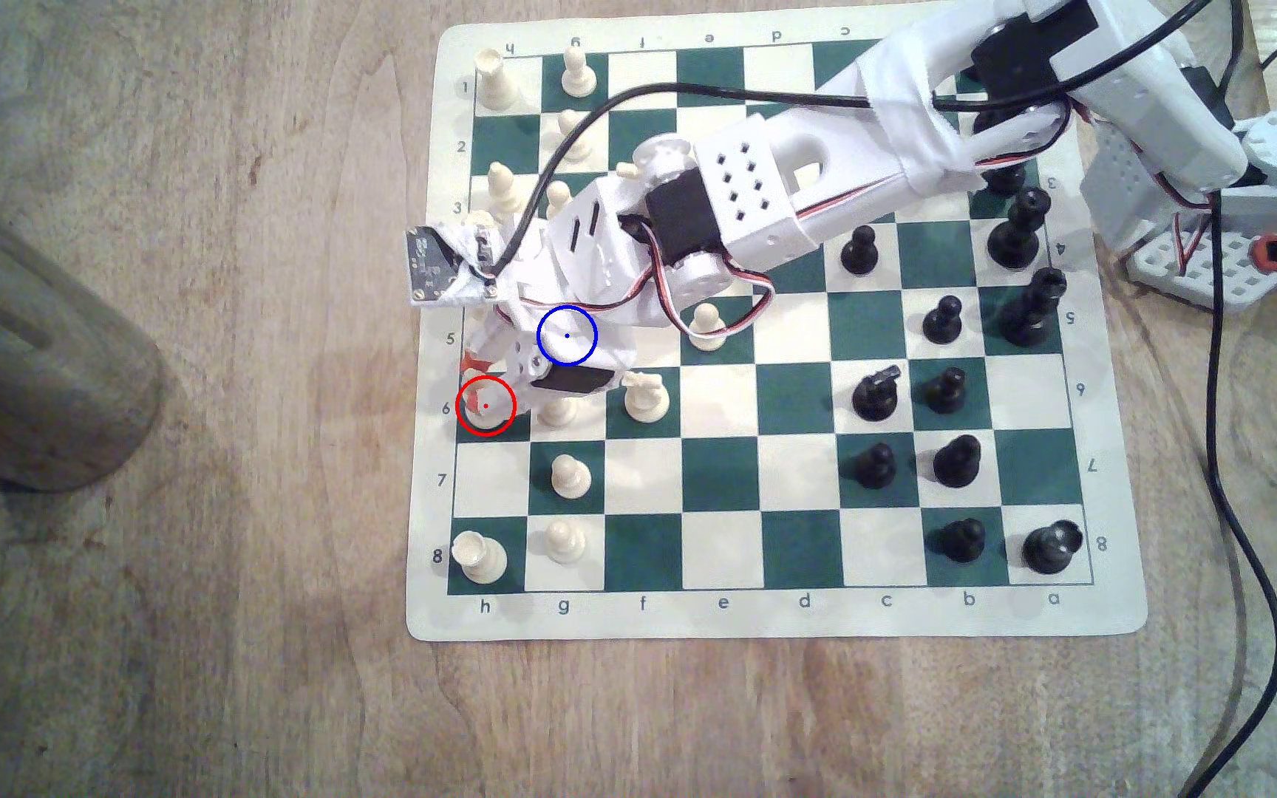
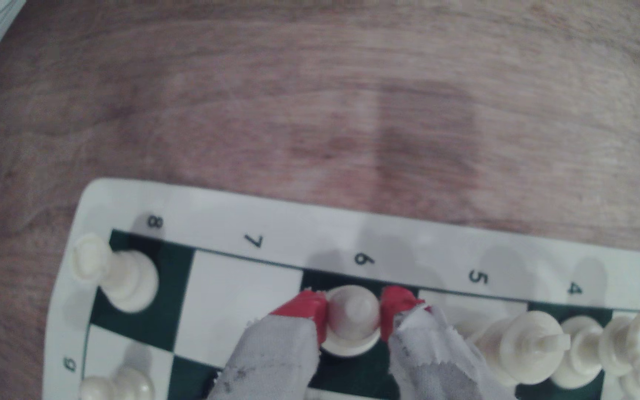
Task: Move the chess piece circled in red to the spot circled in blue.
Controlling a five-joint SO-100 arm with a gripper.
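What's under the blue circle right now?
White arm housing covers the blue-ringed spot, so its square is hidden. The tool brackets the bishop on its green square.

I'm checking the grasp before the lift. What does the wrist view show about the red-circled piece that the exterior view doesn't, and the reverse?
Wrist view: the tool has its red fingertips on either side of the cream bishop, close against it; its base sits on the dark green square by the printed 6.

Exterior view: the blue-ringed spot, drawn over the arm, which covers that square, and the black pieces toward that view's right.

Both: the bishop at the board edge, and the corner rook.
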